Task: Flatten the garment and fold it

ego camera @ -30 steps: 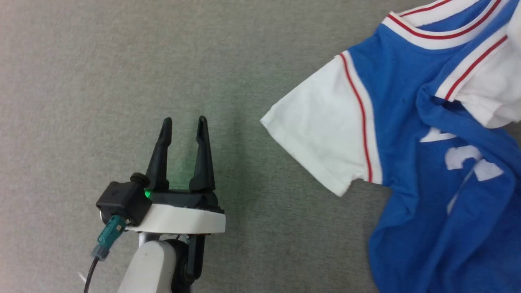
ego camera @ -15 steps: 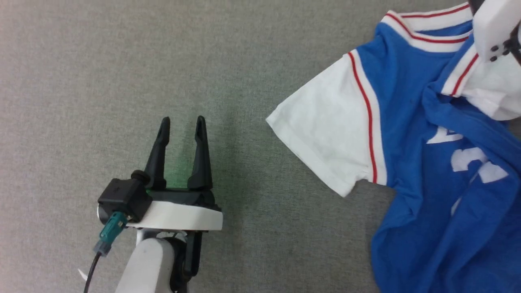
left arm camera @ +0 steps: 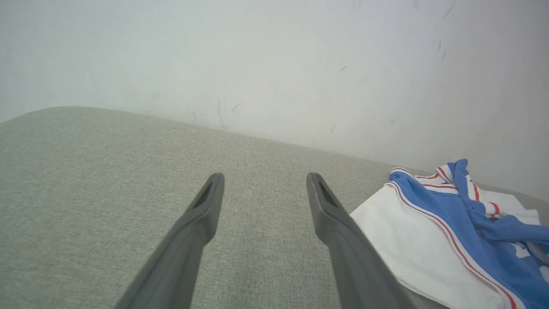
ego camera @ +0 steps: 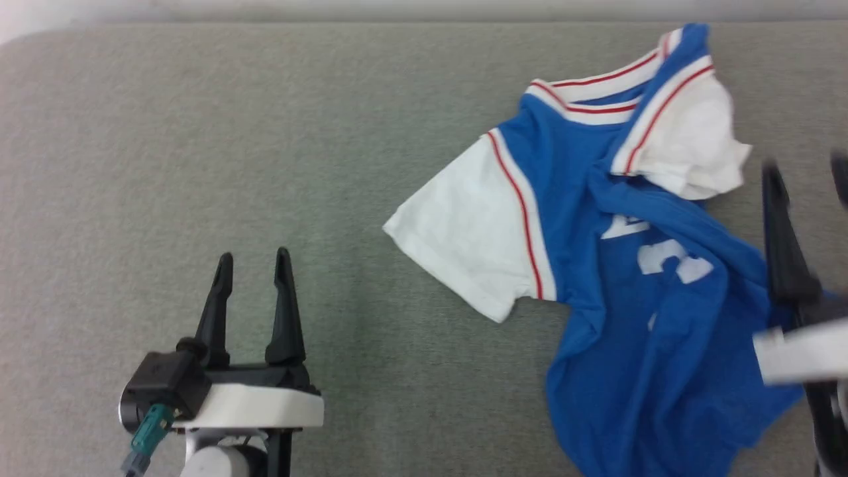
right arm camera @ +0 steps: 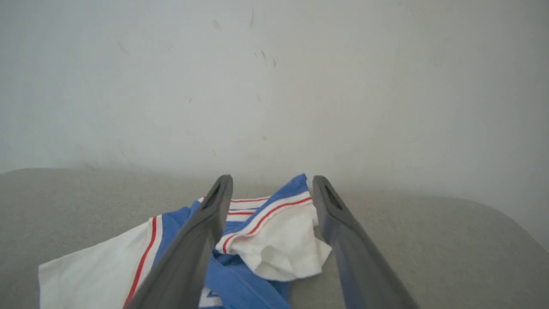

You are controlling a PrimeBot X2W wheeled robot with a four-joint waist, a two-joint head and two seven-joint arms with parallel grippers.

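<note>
Plainly, the left fingers [ego camera: 285, 311] and right fingers [ego camera: 778, 232] stand apart and empty, the garment [ego camera: 583, 165] lying rumpled.

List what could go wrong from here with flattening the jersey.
1. The bright blue jersey shirt with white sleeves lies bunched, one white sleeve folded over the body; a grab there may pinch several layers.
2. The open right pincer is raised well clear of the crumpled blue edge and may snag it if lowered.
3. The open left pincer is well apart from the shirt; a one-sided pull may drag it across the grey fabric surface.
</note>
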